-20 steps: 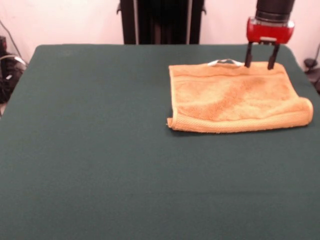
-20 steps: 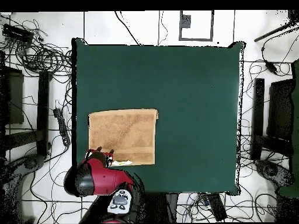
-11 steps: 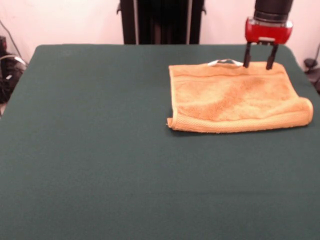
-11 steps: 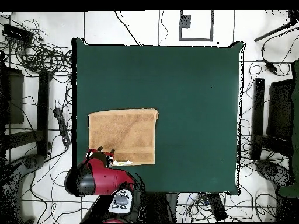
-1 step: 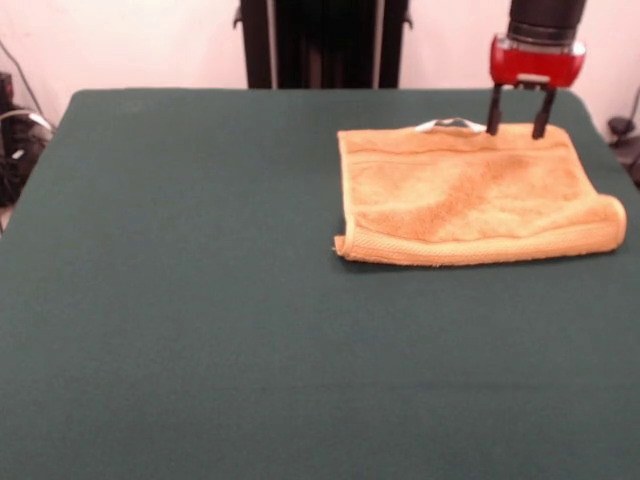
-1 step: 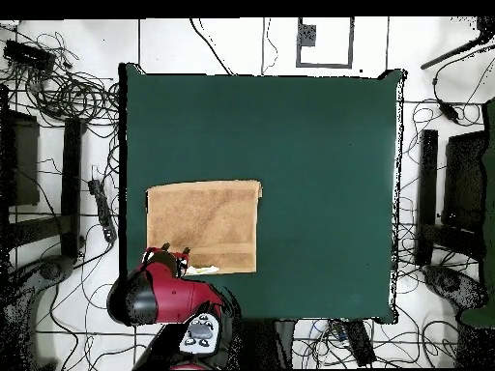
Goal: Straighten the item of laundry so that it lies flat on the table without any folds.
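From across the room, the orange-tan hand towel [image 5: 470, 195] lies on the green surface [image 5: 200, 300] well off to one side, close to the surface's far edge. It is doubled over: a rounded fold runs along its near edge and a thick double hem along the same one, so it is not yet flat. A small white tag [image 5: 450, 124] peeks out at the towel's far edge. The hand [image 5: 517, 125] comes down just beside that tag, its two dark fingers [image 5: 494, 110] set wide apart and empty, tips a little above the towel near its far edge. The towel spreads away from the hand toward the middle of the surface, its long axis running crosswise to the hand's reach.

From above, the towel [image 6: 203, 227] sits by one corner of the surface [image 6: 319, 174], with the tag [image 6: 201, 270] on the edge nearest the red arm. The hand [image 6: 170, 253] is over that same edge. My guess is the top layer must be pinched there and drawn back over the fold.
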You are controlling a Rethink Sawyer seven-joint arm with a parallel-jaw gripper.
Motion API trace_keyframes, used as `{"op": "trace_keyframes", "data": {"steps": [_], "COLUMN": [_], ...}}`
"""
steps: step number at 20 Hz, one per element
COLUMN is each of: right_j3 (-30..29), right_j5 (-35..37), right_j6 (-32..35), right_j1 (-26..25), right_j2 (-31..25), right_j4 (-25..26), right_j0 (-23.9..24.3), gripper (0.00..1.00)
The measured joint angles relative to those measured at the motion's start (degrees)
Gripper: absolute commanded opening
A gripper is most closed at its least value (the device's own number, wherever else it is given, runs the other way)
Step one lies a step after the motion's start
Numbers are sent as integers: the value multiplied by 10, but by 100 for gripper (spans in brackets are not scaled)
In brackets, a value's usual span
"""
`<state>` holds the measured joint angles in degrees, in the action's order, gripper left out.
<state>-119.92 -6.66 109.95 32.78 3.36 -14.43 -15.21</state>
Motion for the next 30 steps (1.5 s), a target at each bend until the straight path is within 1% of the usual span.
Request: {"op": "trace_keyframes", "data": {"steps": [14,25,30], "right_j3": [-6,-36,-46], "right_j5": [-2,-37,-52], "right_j6": [0,0,0], "right_j1": [0,0,0], "right_j2": [1,1,1], "right_j4": [10,10,10], "right_j0": [-11,-26,-44], "gripper": [100,100,100]}}
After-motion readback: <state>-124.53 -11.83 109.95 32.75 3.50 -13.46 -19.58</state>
